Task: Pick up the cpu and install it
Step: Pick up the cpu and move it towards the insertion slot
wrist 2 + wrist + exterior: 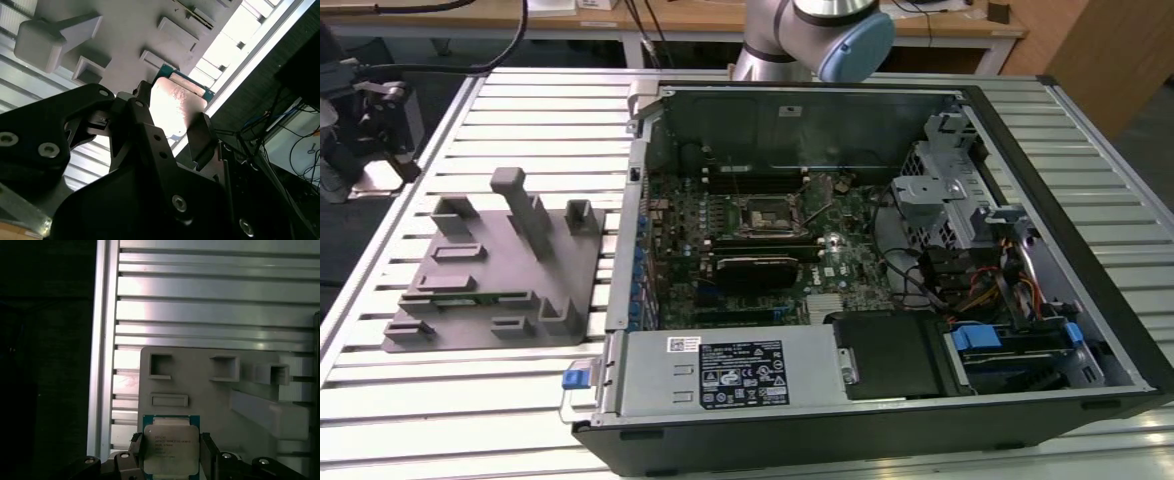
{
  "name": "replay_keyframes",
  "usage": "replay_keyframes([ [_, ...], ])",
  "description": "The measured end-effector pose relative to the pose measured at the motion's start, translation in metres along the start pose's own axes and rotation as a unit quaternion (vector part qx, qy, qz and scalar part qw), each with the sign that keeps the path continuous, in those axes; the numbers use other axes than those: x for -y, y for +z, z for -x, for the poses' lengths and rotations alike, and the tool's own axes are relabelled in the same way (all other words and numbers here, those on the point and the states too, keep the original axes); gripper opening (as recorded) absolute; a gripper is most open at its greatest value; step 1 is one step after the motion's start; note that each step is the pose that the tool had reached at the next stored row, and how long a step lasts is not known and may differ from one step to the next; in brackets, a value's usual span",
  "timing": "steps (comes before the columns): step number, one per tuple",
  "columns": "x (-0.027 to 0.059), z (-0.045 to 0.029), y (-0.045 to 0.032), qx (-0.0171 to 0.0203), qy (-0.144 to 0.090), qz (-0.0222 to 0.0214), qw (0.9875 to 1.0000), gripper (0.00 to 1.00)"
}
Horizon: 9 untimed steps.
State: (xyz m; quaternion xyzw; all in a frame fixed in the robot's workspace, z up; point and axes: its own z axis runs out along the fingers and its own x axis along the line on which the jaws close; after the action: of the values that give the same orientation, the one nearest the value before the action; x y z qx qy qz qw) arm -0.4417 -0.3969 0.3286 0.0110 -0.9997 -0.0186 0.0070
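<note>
cpu [171, 446]: one edge was cut by the frame in the first wrist view; the print on the lid was too small to read.
cpu, second wrist view: the lid was washed out by glare; one side lay hidden behind a finger [200, 137].
gripper [171, 452]: the body was cut by the frame edge, past the fingertips.
grey tray [200, 385]: cut off in both wrist views.
arm [814, 35]: cut off at the exterior view's far edge.
computer case [787, 125]: the near corner ran out of frame.
socket [763, 213]: too small to tell its state.
</note>
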Motion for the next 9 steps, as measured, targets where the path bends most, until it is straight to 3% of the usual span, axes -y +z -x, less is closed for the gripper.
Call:
replay_keyframes([
  [9, -0.0035, -0.0002, -0.0233, 0.0000, 0.000, -0.0001, 1.0000, 0.54],
])
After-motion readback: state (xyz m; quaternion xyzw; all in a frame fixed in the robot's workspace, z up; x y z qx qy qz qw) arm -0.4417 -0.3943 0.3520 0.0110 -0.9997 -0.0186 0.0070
